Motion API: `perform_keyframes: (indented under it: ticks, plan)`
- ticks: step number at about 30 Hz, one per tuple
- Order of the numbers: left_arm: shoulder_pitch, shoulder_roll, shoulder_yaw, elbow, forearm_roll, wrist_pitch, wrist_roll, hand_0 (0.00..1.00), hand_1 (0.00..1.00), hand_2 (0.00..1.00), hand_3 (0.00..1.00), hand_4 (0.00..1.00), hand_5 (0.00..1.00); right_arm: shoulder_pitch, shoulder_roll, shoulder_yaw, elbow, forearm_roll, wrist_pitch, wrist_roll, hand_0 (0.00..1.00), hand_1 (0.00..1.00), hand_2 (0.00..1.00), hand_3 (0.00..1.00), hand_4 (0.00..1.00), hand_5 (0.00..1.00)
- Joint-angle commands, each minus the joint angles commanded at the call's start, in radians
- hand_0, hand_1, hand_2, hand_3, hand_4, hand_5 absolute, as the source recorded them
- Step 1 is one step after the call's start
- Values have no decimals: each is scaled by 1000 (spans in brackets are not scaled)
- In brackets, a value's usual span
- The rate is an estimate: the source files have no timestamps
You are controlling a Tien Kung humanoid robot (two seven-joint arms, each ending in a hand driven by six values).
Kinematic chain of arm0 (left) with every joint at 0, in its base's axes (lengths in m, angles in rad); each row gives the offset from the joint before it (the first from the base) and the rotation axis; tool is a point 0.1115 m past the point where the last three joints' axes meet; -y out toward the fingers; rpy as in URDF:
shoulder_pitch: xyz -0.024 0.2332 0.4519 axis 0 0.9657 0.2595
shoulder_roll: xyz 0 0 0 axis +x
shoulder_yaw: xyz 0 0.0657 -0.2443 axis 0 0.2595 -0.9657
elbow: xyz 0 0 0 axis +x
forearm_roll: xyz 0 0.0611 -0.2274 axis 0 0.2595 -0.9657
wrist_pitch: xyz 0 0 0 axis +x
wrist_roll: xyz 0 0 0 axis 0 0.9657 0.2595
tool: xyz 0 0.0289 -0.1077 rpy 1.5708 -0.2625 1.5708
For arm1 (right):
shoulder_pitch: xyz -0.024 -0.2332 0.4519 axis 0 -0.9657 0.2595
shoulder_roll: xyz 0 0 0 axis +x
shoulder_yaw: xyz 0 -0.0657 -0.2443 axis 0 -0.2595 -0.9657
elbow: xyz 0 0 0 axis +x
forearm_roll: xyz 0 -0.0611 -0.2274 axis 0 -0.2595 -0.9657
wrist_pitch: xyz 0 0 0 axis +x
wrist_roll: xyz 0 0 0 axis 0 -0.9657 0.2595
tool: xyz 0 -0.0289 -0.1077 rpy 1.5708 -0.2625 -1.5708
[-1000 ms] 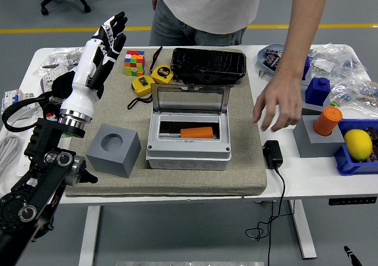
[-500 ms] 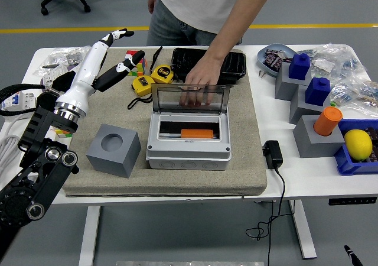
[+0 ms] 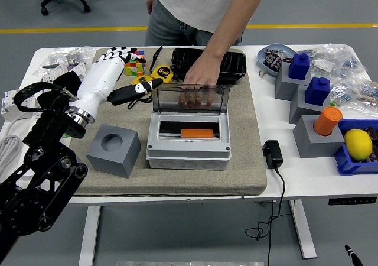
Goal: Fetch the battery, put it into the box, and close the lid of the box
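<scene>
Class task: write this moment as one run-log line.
battery: inside box | lid: upright, open | person's hand: on lid | left hand: open, beside lid | right: unseen

Single head view only; no second view to compare. Camera sits high on the robot's side, facing forward and down. The white surface (image 3: 307, 180) fills the middle of the frame at moderate range, near edge low in the picture, floor visible beneath and beyond. A person (image 3: 201, 6) stands at the far side, cropped by the top edge.
</scene>
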Motion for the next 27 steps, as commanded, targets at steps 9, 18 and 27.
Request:
perform_keyframes:
  ticks: [9,18,27]
  plan:
    - [-13,-8,38,15,-1,-12,13,998,998,964,701,998,998,-1,-3,5,0,-5,-1,-3,814,721,731,773,998,985]
    - [-36,-36,55,58,-1,12,-6,998,885,814,755,998,998,1,-1,-3,0,-3,1,-2,814,721,732,773,998,986]
    - [-60,-51,86,52,5,-1,-4,818,717,731,764,998,998,2,-3,-4,0,-8,1,-6,813,721,732,773,998,986]
